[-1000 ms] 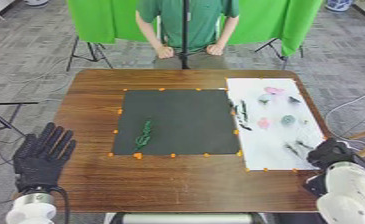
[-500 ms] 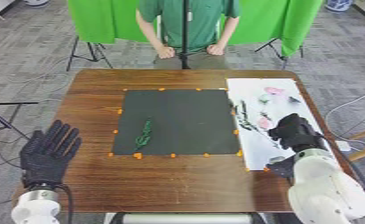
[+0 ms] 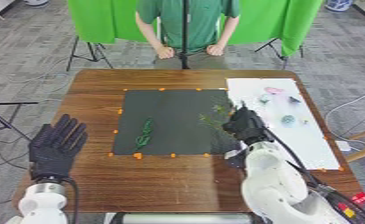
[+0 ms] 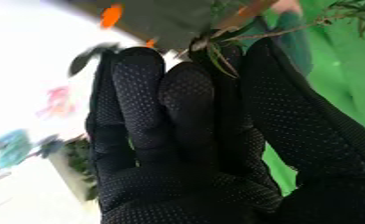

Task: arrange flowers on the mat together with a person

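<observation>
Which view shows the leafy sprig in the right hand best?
The right wrist view: the sprig is close up, with stem and narrow leaves distinct. The head view shows it small, over the mat.

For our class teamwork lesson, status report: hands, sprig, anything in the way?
Left hand open, left of dark mat. Right hand pinching leafy sprig near mat's right edge. Possible obstacle: green stem lying on mat's left half.

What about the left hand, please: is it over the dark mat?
No, the left hand is well to the left of the dark mat, with bare wood between them.
</observation>
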